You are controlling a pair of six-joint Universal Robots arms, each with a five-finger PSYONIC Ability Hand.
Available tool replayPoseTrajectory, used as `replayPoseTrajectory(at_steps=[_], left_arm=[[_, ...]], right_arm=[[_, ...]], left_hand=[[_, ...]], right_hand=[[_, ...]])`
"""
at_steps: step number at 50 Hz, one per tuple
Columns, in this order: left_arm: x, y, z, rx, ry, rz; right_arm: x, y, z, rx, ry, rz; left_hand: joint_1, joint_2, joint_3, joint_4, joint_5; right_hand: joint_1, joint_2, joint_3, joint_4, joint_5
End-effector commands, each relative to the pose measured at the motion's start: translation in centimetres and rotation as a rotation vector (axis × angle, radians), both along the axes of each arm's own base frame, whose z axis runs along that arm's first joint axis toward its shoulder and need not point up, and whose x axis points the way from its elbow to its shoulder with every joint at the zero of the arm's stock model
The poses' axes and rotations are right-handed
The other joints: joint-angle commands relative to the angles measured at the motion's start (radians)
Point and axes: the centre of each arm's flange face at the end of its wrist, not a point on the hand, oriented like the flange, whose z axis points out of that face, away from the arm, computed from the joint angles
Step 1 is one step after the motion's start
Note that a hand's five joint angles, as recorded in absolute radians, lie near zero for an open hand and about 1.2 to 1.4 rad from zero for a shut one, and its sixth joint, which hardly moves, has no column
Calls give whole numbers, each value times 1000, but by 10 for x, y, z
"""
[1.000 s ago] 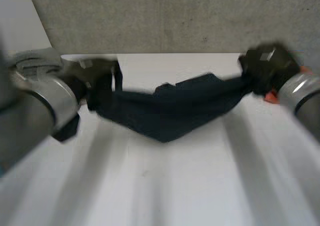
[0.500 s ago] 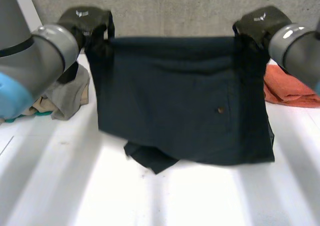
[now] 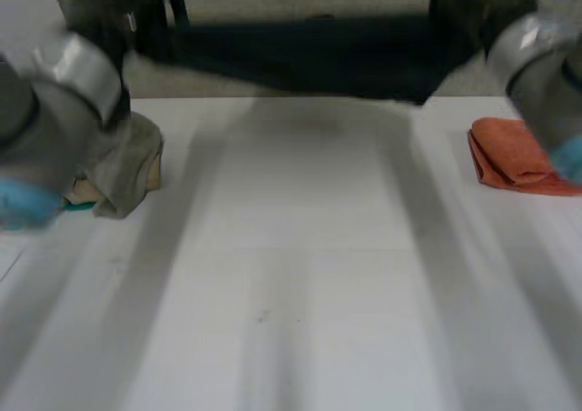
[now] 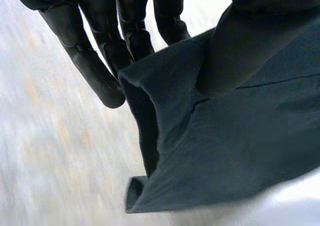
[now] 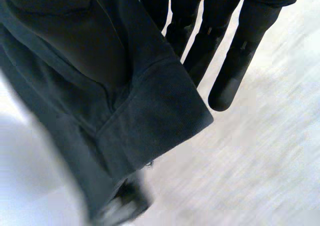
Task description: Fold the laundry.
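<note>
A dark navy garment (image 3: pixel 309 61) hangs stretched in the air between my two hands, high above the far side of the white table (image 3: pixel 300 275). My left hand (image 3: pixel 127 11) holds its left end and my right hand (image 3: pixel 464 6) its right end. In the left wrist view the straight fingers (image 4: pixel 100 51) lie behind a hemmed corner of the garment (image 4: pixel 225 136), with the thumb pressing the cloth against them. The right wrist view shows the same pinch: fingers (image 5: pixel 235 51) behind a folded hem of the garment (image 5: pixel 150 111), thumb on the cloth.
A crumpled grey and beige cloth pile (image 3: pixel 127 170) lies at the table's left side. A folded orange cloth (image 3: pixel 514 156) lies at the right side. A grey concrete wall stands behind the table.
The garment hung spread wide in front of me half a second ago. Both hands have since swung it up and away, so it is now a narrow band near the wall.
</note>
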Motion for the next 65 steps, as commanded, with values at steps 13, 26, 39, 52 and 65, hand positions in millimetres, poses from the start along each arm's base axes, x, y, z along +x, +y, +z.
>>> replayPoseTrajectory(at_steps=[13, 26, 39, 52, 65], left_arm=[[9, 68, -199, 534, -435, -46], [22, 145, -150, 583, -565, -168], [26, 176, -137, 615, -769, -293], [-10, 66, -134, 395, -522, -213], [-37, 6, -178, 410, -515, -306]], right_arm=[[-23, 49, -199, 513, 377, 83], [-38, 105, -154, 682, 535, 136], [-46, 139, -141, 768, 647, 238], [-45, 131, -150, 657, 528, 159], [-47, 130, -158, 655, 495, 140]], left_hand=[[232, 197, 207, 199, 214], [232, 197, 207, 199, 214], [-990, -1025, -1014, -1022, -1008], [-637, -672, -662, -670, -655], [-496, -531, -521, -528, -514]], right_hand=[[278, 225, 207, 198, 206], [278, 225, 207, 198, 206], [278, 225, 207, 198, 206], [278, 225, 207, 198, 206], [278, 225, 207, 198, 206]])
